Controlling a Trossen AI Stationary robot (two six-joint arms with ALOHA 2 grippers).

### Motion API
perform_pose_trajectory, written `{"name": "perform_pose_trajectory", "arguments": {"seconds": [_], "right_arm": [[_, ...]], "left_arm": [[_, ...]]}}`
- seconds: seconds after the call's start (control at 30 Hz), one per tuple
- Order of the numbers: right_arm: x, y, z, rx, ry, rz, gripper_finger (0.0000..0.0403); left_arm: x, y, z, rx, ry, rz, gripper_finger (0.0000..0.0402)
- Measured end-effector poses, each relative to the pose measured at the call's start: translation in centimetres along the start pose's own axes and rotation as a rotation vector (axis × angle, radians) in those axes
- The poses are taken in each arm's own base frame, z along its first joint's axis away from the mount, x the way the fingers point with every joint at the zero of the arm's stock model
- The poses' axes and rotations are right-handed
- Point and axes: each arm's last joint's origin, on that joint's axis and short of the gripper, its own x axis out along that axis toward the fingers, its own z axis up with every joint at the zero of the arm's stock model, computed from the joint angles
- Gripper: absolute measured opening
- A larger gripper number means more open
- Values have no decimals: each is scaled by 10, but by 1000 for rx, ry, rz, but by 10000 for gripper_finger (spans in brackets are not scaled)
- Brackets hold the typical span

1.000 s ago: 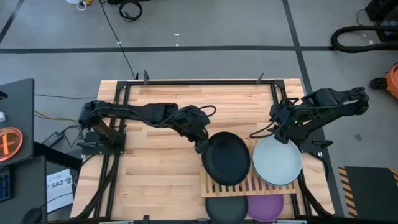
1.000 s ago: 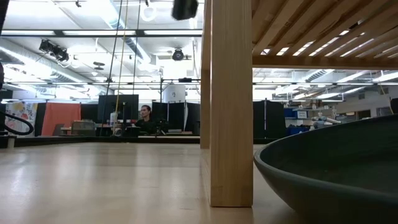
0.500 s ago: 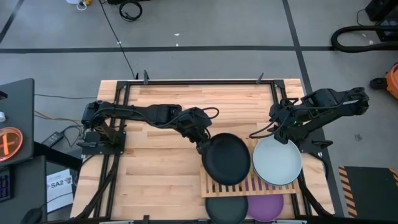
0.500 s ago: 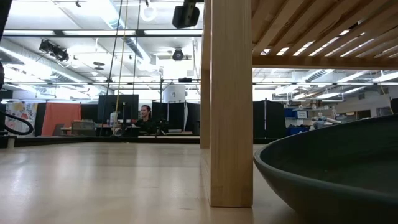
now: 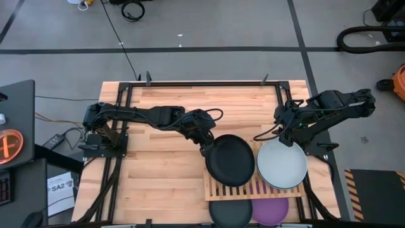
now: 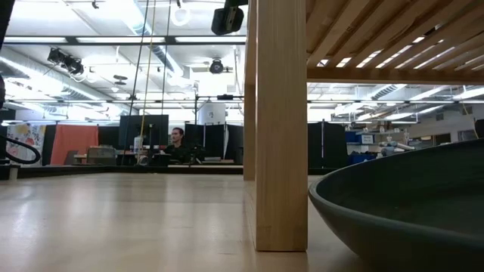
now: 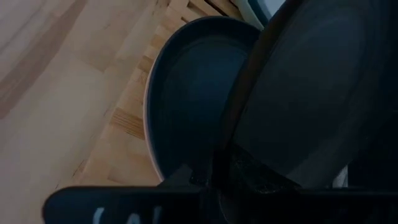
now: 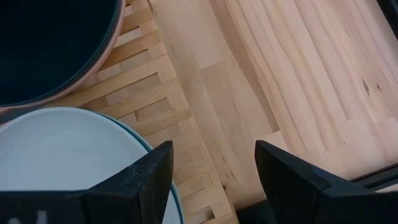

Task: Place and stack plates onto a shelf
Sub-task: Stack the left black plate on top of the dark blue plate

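Plates are set on the slatted shelf and beneath it. A black plate is held tilted over the shelf's left half, its rim caught at the upper-left edge between the jaws of the left gripper, which are drawn narrow about it; in the left wrist view the rim is seen running straight between them, with a second dark plate beyond. A pale blue-grey plate rests on the shelf's right half, just ahead of and below the jaws of the right gripper, which are spread wide with nothing between them. From the right wrist view the pale plate's rim and the second dark plate's rim are seen a little apart on the slats. Under the shelf a dark plate and a purple plate lie side by side. The shelf stands on a wooden tabletop. At table height, a shelf leg and a dark plate's rim are seen; beyond, a person sits among desks and monitors.
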Motion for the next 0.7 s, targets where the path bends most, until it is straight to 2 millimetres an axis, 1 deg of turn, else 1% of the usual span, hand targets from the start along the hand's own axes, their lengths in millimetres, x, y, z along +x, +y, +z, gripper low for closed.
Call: {"name": "perform_pose_trajectory", "arguments": {"seconds": [0.5,0.7], "right_arm": [[0,0,0,0,0,0,232],[0,0,0,0,0,0,232]], "left_arm": [[0,0,0,1,-1,1,79],[0,0,0,14,-2,2,109]]}}
